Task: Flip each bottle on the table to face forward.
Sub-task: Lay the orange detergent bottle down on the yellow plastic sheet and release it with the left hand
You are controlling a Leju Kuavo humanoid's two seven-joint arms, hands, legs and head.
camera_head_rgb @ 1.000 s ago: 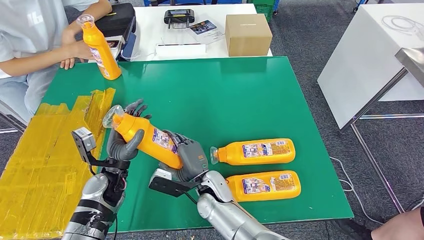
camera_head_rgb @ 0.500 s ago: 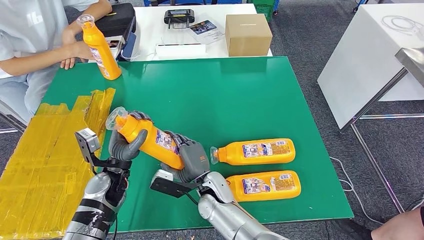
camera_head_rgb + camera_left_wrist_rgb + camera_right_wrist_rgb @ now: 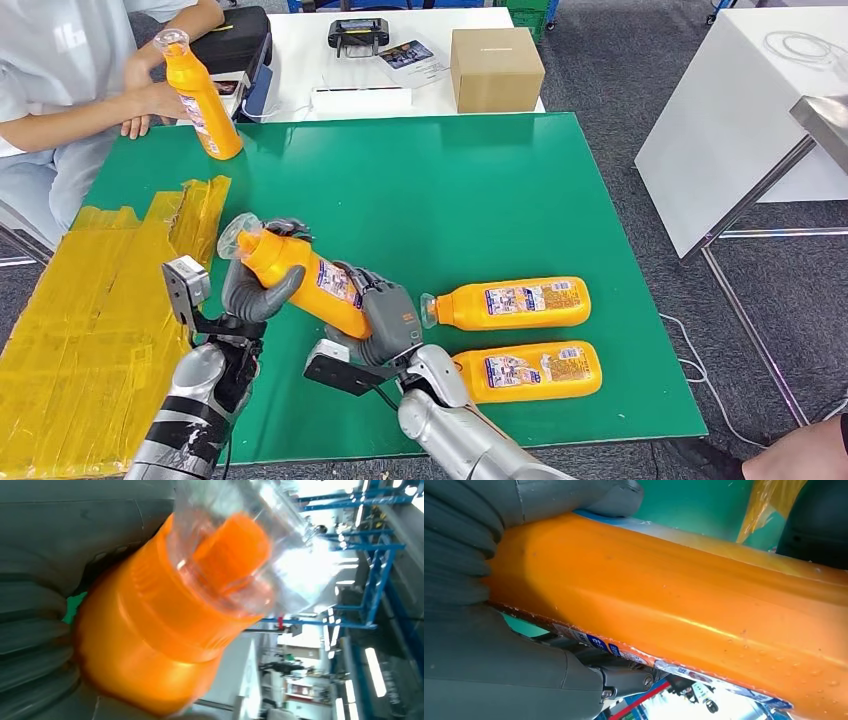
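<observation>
An orange bottle (image 3: 300,278) with a clear cap hangs tilted above the green table (image 3: 450,180), cap up toward the left. My left hand (image 3: 252,290) grips its neck end (image 3: 150,630). My right hand (image 3: 385,320) grips its lower body (image 3: 674,610). Two more orange bottles lie on their sides at the right: one (image 3: 510,303) farther, one (image 3: 530,370) nearer the front edge, labels up, caps pointing left. A further orange bottle (image 3: 200,95) stands upright at the far left corner, in front of a person's hand (image 3: 160,95).
A person (image 3: 70,80) sits at the far left. Yellow tape (image 3: 90,310) covers the table's left side. Behind stands a white table with a cardboard box (image 3: 495,68), a controller (image 3: 358,32) and a black case (image 3: 235,40). Another white table (image 3: 740,120) stands at right.
Both hands have shifted the held bottle slightly right. My left fingers have wrapped tighter around its neck. The other bottles have stayed put.
</observation>
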